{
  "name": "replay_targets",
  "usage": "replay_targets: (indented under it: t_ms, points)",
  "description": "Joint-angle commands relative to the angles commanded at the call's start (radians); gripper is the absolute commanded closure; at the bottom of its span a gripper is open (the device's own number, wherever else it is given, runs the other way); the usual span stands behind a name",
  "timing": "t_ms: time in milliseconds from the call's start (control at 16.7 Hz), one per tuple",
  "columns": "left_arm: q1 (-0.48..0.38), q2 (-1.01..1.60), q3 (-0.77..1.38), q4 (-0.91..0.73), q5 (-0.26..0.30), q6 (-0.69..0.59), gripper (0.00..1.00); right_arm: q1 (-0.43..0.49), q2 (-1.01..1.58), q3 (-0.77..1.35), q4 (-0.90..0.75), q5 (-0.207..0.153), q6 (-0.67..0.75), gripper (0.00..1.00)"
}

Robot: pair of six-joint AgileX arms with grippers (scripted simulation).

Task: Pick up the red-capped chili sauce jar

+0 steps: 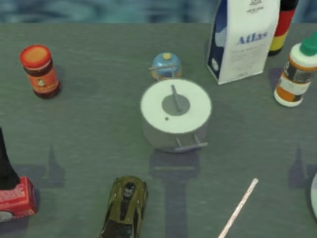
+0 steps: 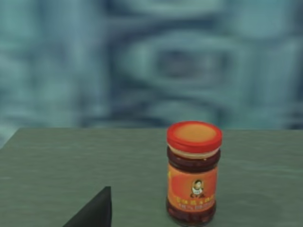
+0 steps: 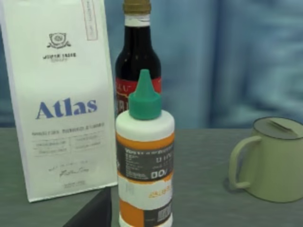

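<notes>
Neither gripper shows its fingers well enough to judge them. For the left gripper (image 2: 94,210) only a dark wedge at the lower edge of the left wrist view is seen, and in the top view a black part of that arm stands at the left edge of the table, above the red box (image 1: 16,199); whether it is spread or pressed together I cannot tell. Of the right gripper (image 3: 94,210) there is the same kind of dark wedge in the right wrist view, and its state also cannot be told.

The red-capped chili sauce jar (image 1: 40,71) stands upright near the far left corner of the table (image 1: 99,129), free, with nothing touching it. In the left wrist view the jar is in front of the camera, well apart from the dark wedge, and its label carries a small portrait.

Near the middle of the table sits a white round device (image 1: 176,114), and just behind it a small blue ball-like thing (image 1: 166,65). At the near edge a dark green toy car (image 1: 125,207) is partly cut off. A thin white stick (image 1: 239,207) lies toward the near right corner. At the far right corner a white Atlas bag (image 1: 242,37) stands with a dark bottle (image 1: 282,29) behind it, and the white bottle with green cap (image 1: 297,74) stands beside them. A pale green mug (image 3: 270,158) appears in the right wrist view.
</notes>
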Motion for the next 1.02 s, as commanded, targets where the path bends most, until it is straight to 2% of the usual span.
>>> replay_targets:
  t_ms: [240,480,720,1020]
  points:
    - [0.004,0.023,0.027,-0.013,-0.003,0.007,0.0,0.0,0.0,0.0,0.0,0.0,0.0,0.0]
    - [0.018,0.177,0.197,-0.1,-0.014,0.049,0.0,0.0,0.0,0.0,0.0,0.0,0.0,0.0]
    - [0.029,0.457,0.487,-0.261,-0.018,0.123,0.0,0.0,0.0,0.0,0.0,0.0,0.0,0.0]
    - [0.032,0.93,0.961,-0.536,-0.009,0.244,0.0,0.0,0.0,0.0,0.0,0.0,0.0,0.0]
